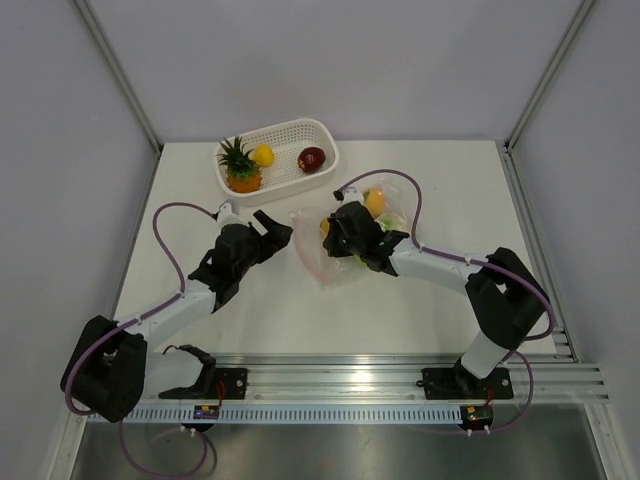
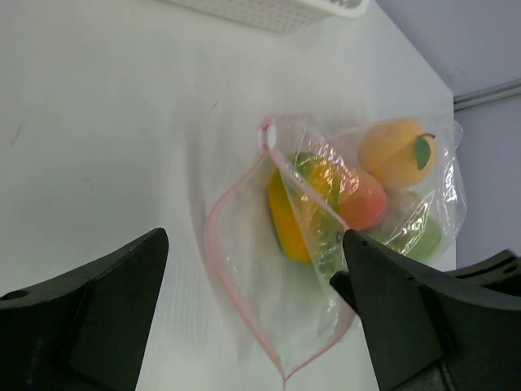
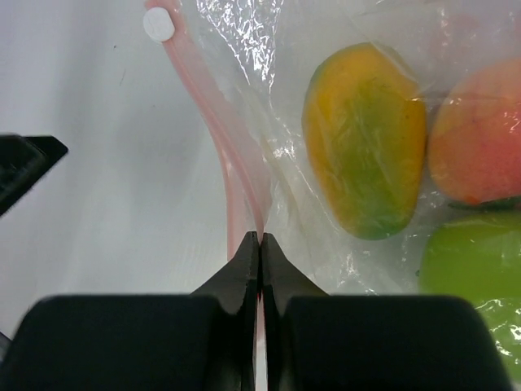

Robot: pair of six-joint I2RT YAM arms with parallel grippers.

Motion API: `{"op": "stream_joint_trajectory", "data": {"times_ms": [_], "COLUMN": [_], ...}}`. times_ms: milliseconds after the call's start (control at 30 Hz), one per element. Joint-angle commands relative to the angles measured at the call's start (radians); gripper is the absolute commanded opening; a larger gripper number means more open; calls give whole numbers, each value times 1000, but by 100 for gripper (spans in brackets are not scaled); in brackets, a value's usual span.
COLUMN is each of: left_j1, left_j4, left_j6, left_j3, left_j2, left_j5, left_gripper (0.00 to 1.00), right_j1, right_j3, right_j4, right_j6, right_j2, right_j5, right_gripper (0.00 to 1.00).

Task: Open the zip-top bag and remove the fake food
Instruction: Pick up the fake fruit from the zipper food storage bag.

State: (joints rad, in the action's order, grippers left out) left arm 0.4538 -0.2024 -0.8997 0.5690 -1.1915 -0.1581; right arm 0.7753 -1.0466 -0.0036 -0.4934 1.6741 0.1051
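Note:
The zip-top bag (image 1: 322,262) lies mid-table, its pink strip parted into an open loop in the left wrist view (image 2: 244,285). Inside it are fake food pieces: a yellow-green mango (image 3: 366,155), a red-orange peach (image 3: 476,138), a green apple (image 3: 472,269) and an orange (image 2: 395,151). My right gripper (image 3: 259,238) is shut on the pink zip strip (image 3: 232,179); it also shows in the top view (image 1: 335,235). My left gripper (image 2: 251,244) is open and empty, its jaws still short of the bag's mouth, just left of it (image 1: 278,232).
A white perforated basket (image 1: 325,140) stands at the back, holding a pineapple (image 1: 240,172), a yellow piece (image 1: 263,155) and a dark red piece (image 1: 311,159). The table's walls rise on the left, right and back.

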Motion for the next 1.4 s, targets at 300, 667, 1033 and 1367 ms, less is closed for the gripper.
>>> {"op": "stream_joint_trajectory", "data": {"times_ms": [300, 667, 1033, 1367], "left_j1": [25, 39, 49, 75], "left_j4": [-282, -376, -482, -450], "left_j6": [-8, 7, -16, 15], "left_j3": [-98, -80, -57, -14], "left_j2": [-68, -131, -278, -333], "left_j5": [210, 258, 276, 256], "left_gripper": [70, 66, 62, 78], "right_j1": [64, 119, 160, 168], "right_j3": [-10, 5, 14, 40], "right_j4": [36, 56, 77, 114], "right_j6": [36, 44, 52, 38], "right_j2": [-85, -125, -142, -166], "right_j5": [88, 102, 134, 137], "right_gripper": [0, 0, 0, 0]}}
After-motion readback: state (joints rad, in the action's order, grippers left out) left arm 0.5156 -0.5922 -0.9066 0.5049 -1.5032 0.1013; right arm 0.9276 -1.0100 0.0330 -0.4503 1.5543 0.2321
